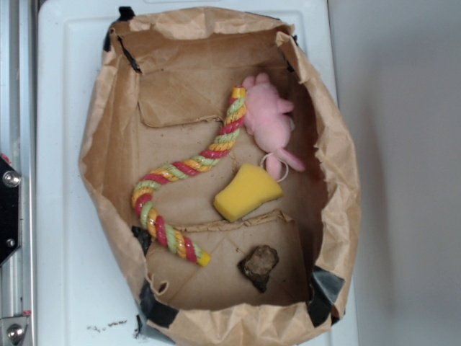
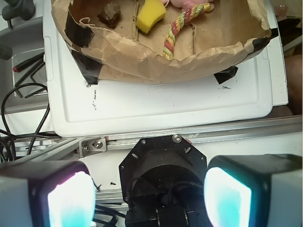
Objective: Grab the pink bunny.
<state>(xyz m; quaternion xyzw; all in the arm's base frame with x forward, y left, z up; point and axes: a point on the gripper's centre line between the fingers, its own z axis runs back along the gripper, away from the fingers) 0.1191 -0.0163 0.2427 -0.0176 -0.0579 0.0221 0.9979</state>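
The pink bunny (image 1: 268,115) lies in the far right part of an open brown paper bag (image 1: 108,144), its long ear reaching toward the yellow sponge (image 1: 246,192). A thin white loop sits by that ear. In the wrist view only a sliver of the pink bunny (image 2: 181,3) shows at the top edge, behind the twisted rope (image 2: 182,23). My gripper (image 2: 149,196) is open, its two pads wide apart with nothing between them. It hangs well outside the bag (image 2: 156,66), over the robot's black base. The exterior view does not show the gripper.
A pink-yellow-green twisted rope (image 1: 189,167) curves across the bag floor beside the bunny. A brown lump (image 1: 259,265) lies in the near right corner. The bag stands on a white board (image 2: 165,99). Black cables (image 2: 19,94) and a metal rail (image 2: 236,130) border it.
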